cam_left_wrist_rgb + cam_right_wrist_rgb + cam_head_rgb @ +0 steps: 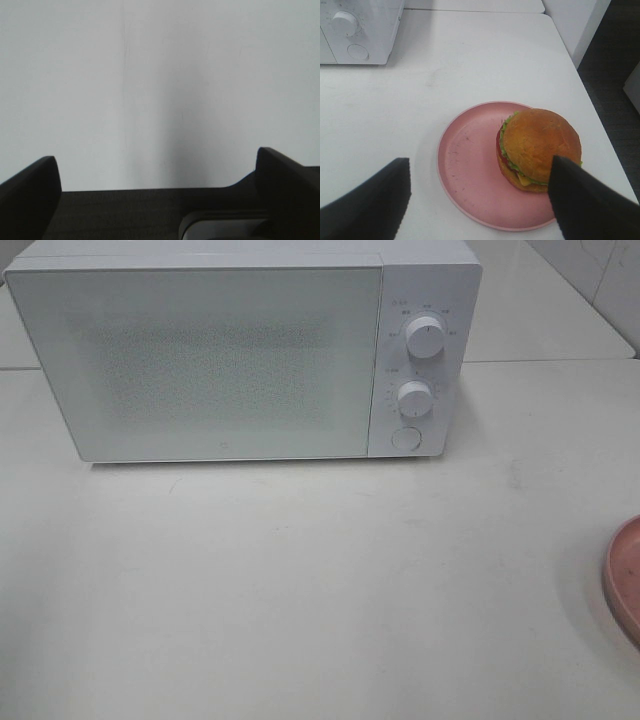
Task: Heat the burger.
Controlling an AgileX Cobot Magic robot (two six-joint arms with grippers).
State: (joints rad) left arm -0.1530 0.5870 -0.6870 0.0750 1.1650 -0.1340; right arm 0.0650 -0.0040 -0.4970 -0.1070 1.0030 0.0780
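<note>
In the right wrist view the burger (538, 148) sits on the right part of a round pink plate (470, 170), golden bun on top with lettuce, tomato and cheese at its edge. My right gripper (480, 200) hovers above the plate, open, its dark fingers (367, 202) spread either side; one fingertip overlaps the burger's edge in the picture. The left wrist view shows my left gripper (157, 172) open over bare white table, nothing between its fingers (30, 192). A white microwave (240, 355) stands at the back, door shut. Neither arm appears in the exterior high view.
Only the rim of the pink plate (625, 575) shows at the right edge of the exterior high view. The microwave has two dials (425, 338) and a round button (405, 438) on its right panel. The table's right edge (592, 100) runs close to the plate.
</note>
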